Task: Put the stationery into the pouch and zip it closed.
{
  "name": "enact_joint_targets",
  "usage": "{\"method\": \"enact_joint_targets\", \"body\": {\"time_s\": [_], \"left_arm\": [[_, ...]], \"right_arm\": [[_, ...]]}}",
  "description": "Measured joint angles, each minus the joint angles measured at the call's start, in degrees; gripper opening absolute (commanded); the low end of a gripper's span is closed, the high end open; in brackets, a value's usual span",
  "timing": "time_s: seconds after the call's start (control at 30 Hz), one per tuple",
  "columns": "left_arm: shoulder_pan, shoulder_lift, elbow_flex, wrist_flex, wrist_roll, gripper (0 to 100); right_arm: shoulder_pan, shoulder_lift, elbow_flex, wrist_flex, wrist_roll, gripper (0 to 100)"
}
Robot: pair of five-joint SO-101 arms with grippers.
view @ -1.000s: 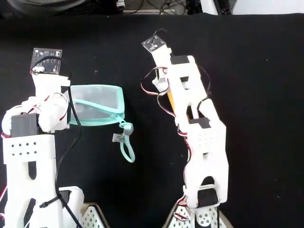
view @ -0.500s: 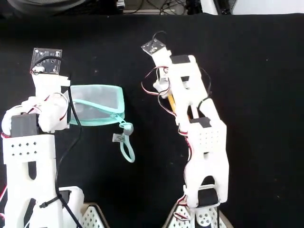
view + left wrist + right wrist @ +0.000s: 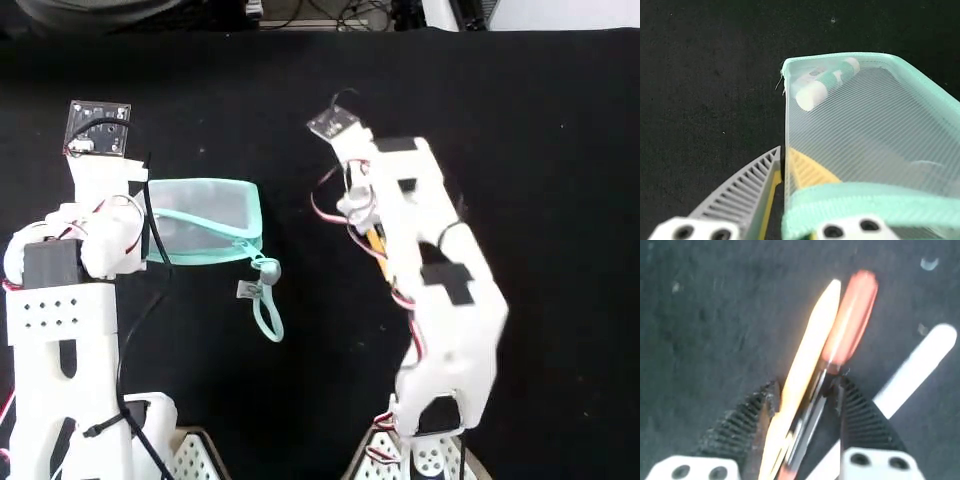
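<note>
Right arm (image 3: 440, 290) has swung rightward, away from the pouch (image 3: 205, 215).
Right gripper (image 3: 805, 390): clamped on a yellow pencil (image 3: 807, 345) and a red pen (image 3: 850, 315). A white pen (image 3: 915, 365) lies beside them on the black table (image 3: 560, 150).
Left gripper (image 3: 782, 155): pinching the pouch wall.
Pouch contents: white-and-green stick (image 3: 820, 85); anything deeper is indistinct.

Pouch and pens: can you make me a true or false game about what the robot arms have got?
1. The right fingers pinch a yellow pencil and a red pen together. True.
2. The pouch is red. False: it is pale green mesh.
3. The left fingers grip the pouch's edge. True.
4. The pouch is empty. False: a white and green stick lies inside.
5. The yellow pencil is inside the pouch. False: it is in the right fingers, apart from the pouch.
</note>
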Motion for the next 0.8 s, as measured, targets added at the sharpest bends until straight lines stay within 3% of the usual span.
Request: {"method": "enact_joint_targets", "body": {"time_s": [0.23, 0.4, 0.57, 0.8], "left_arm": [[0.0, 0.0, 0.0, 0.0, 0.0, 3], [0.0, 0.0, 0.0, 0.0, 0.0, 3], [0.0, 0.0, 0.0, 0.0, 0.0, 3], [0.0, 0.0, 0.0, 0.0, 0.0, 3]], "right_arm": [[0.0, -25.7, 26.5, -9.2, 0.0, 17.4], [-1.2, -35.8, 34.0, -10.6, 0.0, 17.4], [-6.8, -34.3, 33.1, -13.4, -0.1, 17.4], [-6.1, -16.4, 17.9, -12.2, -1.5, 17.4]]}}
